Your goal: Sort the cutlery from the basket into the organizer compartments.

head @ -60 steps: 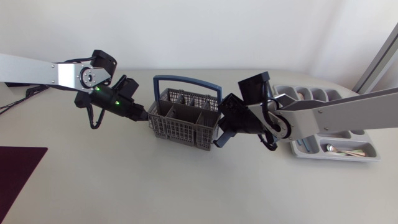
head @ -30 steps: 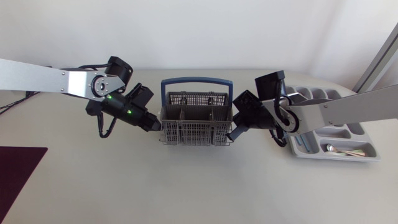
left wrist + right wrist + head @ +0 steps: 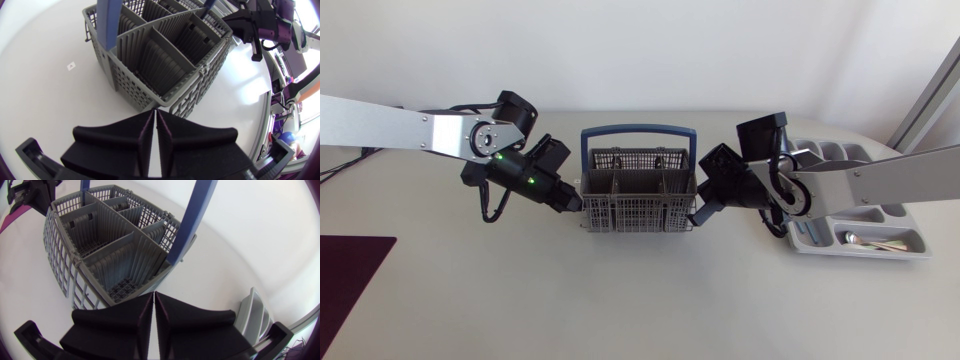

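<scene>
Left jaws are pressed closed, their tips against the left end of the grey mesh basket [image 3: 638, 212]. Right jaws, likewise closed, meet its right end. Its blue handle [image 3: 638, 129] upright, the basket sits mid-worktop [image 3: 640, 300]. The left arm [image 3: 380, 122] and right arm [image 3: 890, 175] stretch in from the sides.

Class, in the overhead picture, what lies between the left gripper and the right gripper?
The grey basket, blue handle upright, lies between the left gripper and the right gripper, one at each end. The head view shows it.
</scene>
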